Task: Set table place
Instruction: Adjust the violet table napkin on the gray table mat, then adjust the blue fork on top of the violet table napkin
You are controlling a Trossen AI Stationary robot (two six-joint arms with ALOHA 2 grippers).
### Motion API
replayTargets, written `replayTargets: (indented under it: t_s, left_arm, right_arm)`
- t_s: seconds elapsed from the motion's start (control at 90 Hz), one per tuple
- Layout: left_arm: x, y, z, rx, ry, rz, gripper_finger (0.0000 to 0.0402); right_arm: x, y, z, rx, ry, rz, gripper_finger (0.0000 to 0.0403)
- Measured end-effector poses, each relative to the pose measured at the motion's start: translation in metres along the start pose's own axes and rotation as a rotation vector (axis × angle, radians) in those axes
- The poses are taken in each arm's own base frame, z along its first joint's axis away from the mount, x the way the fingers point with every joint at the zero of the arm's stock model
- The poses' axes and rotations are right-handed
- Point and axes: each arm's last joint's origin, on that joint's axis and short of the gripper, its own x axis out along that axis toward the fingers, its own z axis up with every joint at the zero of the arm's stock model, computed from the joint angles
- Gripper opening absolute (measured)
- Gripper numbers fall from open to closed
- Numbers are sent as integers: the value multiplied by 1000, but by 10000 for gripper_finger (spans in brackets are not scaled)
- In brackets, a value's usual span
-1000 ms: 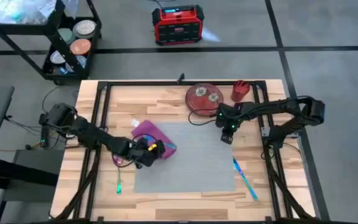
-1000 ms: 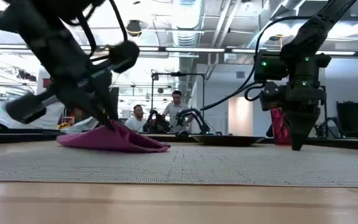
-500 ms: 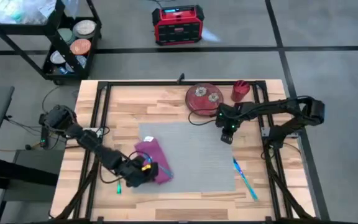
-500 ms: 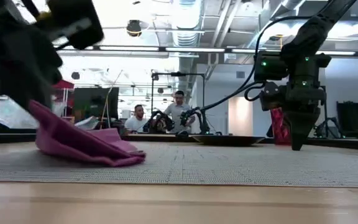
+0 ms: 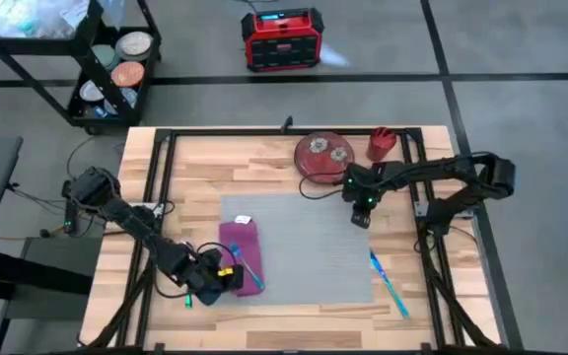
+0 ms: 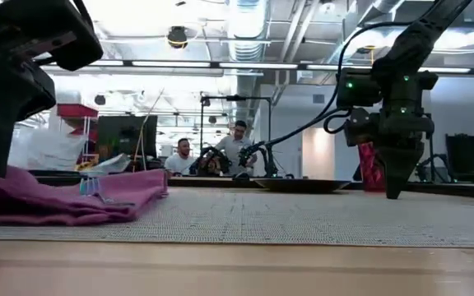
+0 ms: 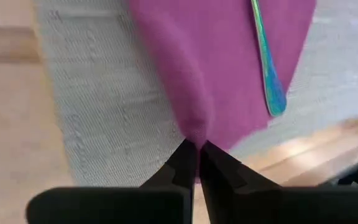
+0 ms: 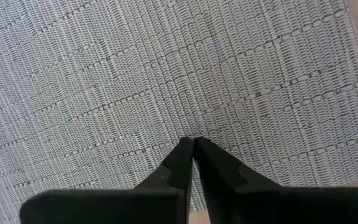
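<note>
The left gripper (image 7: 197,149) was low at the front-left corner of the large grey woven rectangular placemat (image 5: 309,247), its two dark fingers pinched tight on the near edge of the magenta cloth napkin (image 5: 241,252). Its arm reached in from the left edge of the light-wood butcher-block table (image 5: 200,173), folded down almost flat along the boards. The napkin lay spread on the placemat's left part, and an iridescent blue-green fork (image 7: 267,68) rested on the cloth. The placemat lay flat in the middle of the table. The right gripper (image 8: 193,148) hung upright over the placemat's far-right corner, fingers pressed together on nothing, tips pointed straight down at the weave, its arm reaching in from the right edge. Beyond it sat a round dark-red patterned plate (image 5: 324,156) and a red cup (image 5: 381,144).
</note>
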Motion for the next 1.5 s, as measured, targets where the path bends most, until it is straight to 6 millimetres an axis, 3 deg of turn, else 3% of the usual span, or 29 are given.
replayTargets:
  t_s: [0.533, 0.844, 1.011, 1.189, 1.333, 1.433, 1.5]
  left_arm:
    - [-1, 8, 0, 50, 9, 82, 2]
    - [-2, 14, 6, 86, -43, 145, 72]
    - [-12, 16, 11, 82, -59, 186, 101]
    - [-41, 17, 21, 42, -66, 189, 109]
    - [-60, 8, 28, -23, -101, 32, 109]
    - [-63, -7, 32, -72, -160, -160, 109]
    - [-61, -12, 37, -95, -193, -181, 108]
  right_arm:
    - [0, 0, 0, -50, 1, 7, 23]
    - [1, 2, -1, -73, 6, 74, 40]
    - [1, 2, -1, -75, 3, 78, 54]
    - [1, 2, 0, -85, -4, 70, 55]
    - [1, 2, 0, -95, -9, 63, 55]
    - [1, 2, 0, -93, -10, 61, 55]
    - [1, 2, 1, -79, -12, 59, 55]
